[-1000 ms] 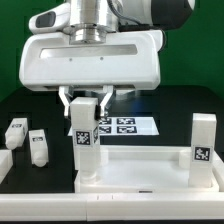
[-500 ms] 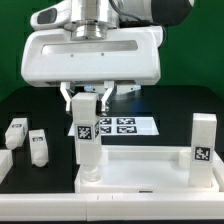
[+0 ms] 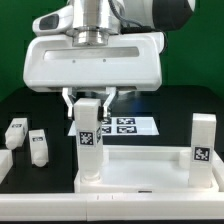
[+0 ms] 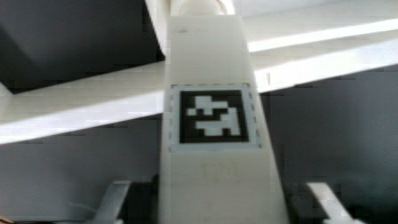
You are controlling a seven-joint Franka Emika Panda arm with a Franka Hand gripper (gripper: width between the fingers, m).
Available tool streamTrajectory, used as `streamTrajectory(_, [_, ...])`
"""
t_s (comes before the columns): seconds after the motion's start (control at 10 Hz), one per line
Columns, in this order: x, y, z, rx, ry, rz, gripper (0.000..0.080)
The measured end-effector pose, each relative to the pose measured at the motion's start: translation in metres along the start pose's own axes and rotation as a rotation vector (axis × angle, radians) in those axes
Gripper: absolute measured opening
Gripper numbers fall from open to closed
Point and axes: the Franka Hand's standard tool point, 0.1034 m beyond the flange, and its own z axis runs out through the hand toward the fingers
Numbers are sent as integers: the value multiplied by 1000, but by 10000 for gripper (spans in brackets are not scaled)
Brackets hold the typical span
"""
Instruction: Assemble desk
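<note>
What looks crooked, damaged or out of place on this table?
Nothing stands out. The hand grips the held leg upright at the desk top's corner on the exterior view's left. The second leg stands straight at that view's right corner. Two loose legs lie beside the top.

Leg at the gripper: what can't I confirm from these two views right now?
- Leg seating in the top: in the exterior view the leg's own base covers the joint; in the wrist view the leg fills the middle of the picture.
- Fingers: in the wrist view, blurred and cut off by the picture's edge.
- White piece: cut off by the exterior view's left edge, so it cannot be identified.
</note>
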Motion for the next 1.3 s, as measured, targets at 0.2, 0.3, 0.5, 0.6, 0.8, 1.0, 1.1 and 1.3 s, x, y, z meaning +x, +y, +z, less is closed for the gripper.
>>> streamTrajectory(0.2, [-2,1,3,-6,8,-2,285])
streamTrajectory(0.3, [-1,0,4,-10,22,-5,285])
streamTrajectory(0.5, [1,2,5,-22,56,-8,285])
streamTrajectory(0.6, [1,2,5,-23,58,-8,285])
streamTrajectory(0.8, [1,2,5,-23,57,-8,287])
streamTrajectory(1.0, [7,-1,2,19,-44,11,510])
streamTrajectory(1.1, [16,-2,-2,29,-52,22,510])
streamTrajectory(1.3, [22,-10,-3,95,-287,66,640])
